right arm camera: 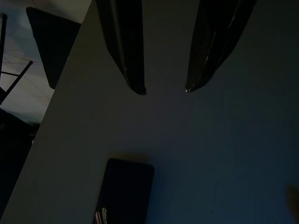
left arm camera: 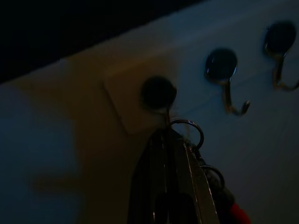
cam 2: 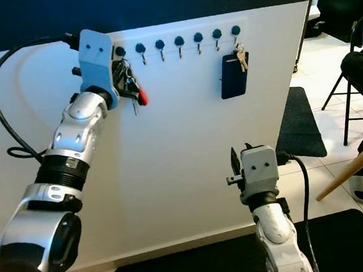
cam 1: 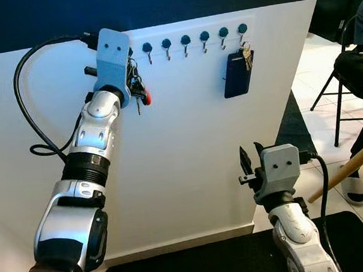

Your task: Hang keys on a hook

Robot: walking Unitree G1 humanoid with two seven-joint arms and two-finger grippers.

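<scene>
**Silver ring right at the hook**

Dark and close, my left wrist view shows the key ring (left arm camera: pixel 188 131) touching the hook (left arm camera: pixel 159 93). My left gripper (cam 1: pixel 133 83) is raised to the white wall (cam 1: pixel 190 167), pinched tight on the keys (cam 1: pixel 139 89). My right gripper (right arm camera: pixel 163 88) hangs low, fingers parted, holding nothing.

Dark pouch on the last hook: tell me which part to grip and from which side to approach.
Grip the dark pouch low on its flat body, one finger on each vertical edge, approaching from the front, square to the white wall. It hangs flat against the wall beneath the keys, so the lower half looks least obstructed. The right gripper is open and nearest.
</scene>
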